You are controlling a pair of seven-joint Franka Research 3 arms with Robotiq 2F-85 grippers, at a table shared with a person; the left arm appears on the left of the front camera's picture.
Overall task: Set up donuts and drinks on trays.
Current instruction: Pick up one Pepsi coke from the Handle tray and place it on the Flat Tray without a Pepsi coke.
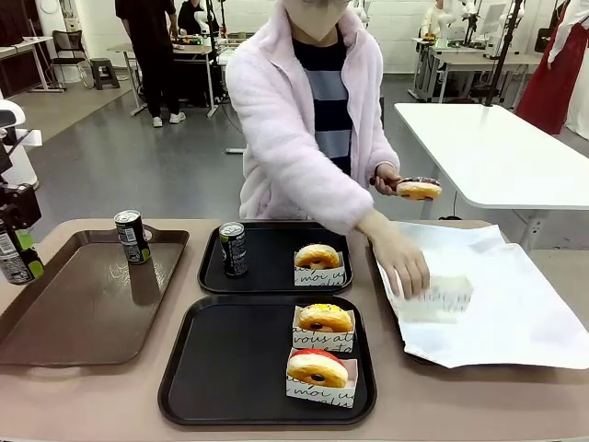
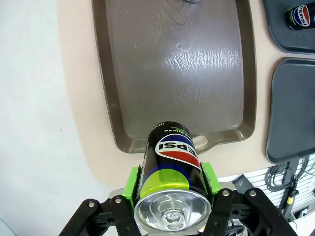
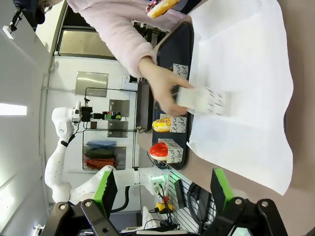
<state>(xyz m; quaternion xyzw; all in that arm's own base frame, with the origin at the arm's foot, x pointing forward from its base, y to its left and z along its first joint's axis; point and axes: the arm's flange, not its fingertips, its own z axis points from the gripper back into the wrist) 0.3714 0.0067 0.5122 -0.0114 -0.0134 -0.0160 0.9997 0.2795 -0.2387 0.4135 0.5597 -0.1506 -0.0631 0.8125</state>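
Pepsi-logo can [image 2: 172, 162], green band, in L hand [image 2: 171, 183]

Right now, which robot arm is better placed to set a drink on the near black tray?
Left: the left gripper is shut on a can; the right gripper is open and empty.

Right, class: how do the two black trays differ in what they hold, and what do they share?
The far tray holds one can and one boxed donut; the near tray holds two boxed donuts, no can. The far tray's donut is tan; the near tray has one yellow-iced donut and one red-iced donut. Both trays are black, with raised rims.
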